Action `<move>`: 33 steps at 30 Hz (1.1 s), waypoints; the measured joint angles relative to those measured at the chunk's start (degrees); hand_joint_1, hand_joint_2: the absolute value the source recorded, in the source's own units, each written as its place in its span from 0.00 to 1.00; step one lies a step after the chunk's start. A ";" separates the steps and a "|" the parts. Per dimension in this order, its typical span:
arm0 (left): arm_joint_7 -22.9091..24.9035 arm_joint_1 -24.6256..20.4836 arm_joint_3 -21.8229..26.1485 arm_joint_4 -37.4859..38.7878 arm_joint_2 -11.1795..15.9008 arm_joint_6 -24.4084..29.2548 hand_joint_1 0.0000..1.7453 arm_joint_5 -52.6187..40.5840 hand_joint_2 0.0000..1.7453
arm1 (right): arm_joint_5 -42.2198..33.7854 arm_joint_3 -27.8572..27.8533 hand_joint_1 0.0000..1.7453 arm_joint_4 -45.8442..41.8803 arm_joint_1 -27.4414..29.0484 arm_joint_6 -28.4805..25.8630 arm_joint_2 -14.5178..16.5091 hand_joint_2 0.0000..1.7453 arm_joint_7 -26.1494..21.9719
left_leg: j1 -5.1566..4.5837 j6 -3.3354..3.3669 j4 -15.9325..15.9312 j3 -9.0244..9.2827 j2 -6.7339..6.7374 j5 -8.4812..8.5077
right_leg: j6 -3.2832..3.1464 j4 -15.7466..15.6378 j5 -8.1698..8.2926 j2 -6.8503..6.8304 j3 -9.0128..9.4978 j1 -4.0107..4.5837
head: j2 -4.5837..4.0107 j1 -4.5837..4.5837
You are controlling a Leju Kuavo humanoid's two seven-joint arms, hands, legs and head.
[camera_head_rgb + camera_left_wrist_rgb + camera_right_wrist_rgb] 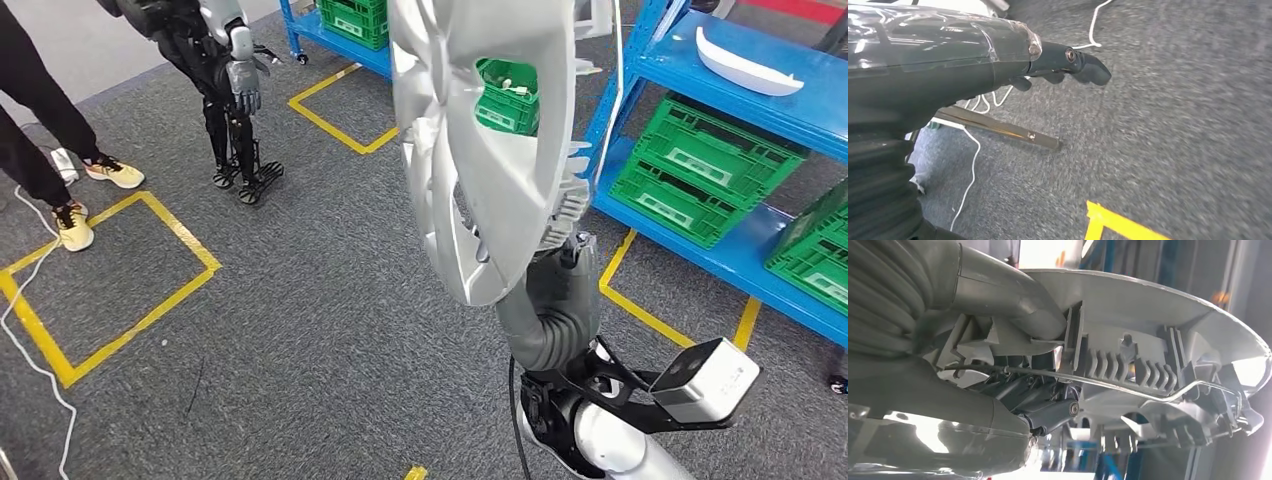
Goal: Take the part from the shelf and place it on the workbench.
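Note:
The part is a large silver wheel cover (pixel 470 150), held upright and close in front of me in the head view. My right hand (pixel 562 262) grips it from behind at its lower edge, the arm rising from the bottom right. The right wrist view looks at the cover's ribbed back (pixel 1148 320) with its wire ring, and my right hand (pixel 998 390) has its thumb over the rim and its fingers tucked inside. My left hand (pixel 1068 60) hangs over the grey carpet, thumb out, holding nothing.
A blue shelf (pixel 760 245) with green crates (pixel 700 170) and a white part (pixel 748 62) stands on the right. Another robot (pixel 225 80) stands at the back left beside a person's legs (pixel 40 120). Yellow tape squares (pixel 110 270) mark the carpet. A metal bar (pixel 998 127) lies near my left hand.

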 joint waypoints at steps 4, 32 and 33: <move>0.55 -0.20 0.02 -0.03 0.55 -0.16 0.00 0.07 1.00 | -0.49 0.74 1.00 0.42 -0.82 1.79 0.67 1.00 -0.52 | -0.37 2.60 -0.19 -0.45 -1.41 -0.10 | 1.25 0.23 -0.77 -1.29 0.39 -0.02 | 0.00 0.73; 1.26 -1.60 3.70 -0.11 4.01 1.78 0.00 10.98 1.00 | -6.13 0.03 1.00 3.26 0.84 6.88 3.97 1.00 -8.05 | 0.16 0.78 1.01 -0.84 0.73 -0.46 | 0.44 0.76 -1.30 -0.46 0.50 0.38 | 0.01 0.47; 1.25 -1.54 4.22 -0.11 4.24 2.13 0.00 11.60 1.00 | -6.19 -0.21 1.00 2.96 0.97 6.74 3.92 1.00 -7.99 | 0.09 1.69 0.99 -1.03 -0.04 -0.49 | 0.62 0.74 -1.39 -0.91 0.72 0.28 | 0.01 0.75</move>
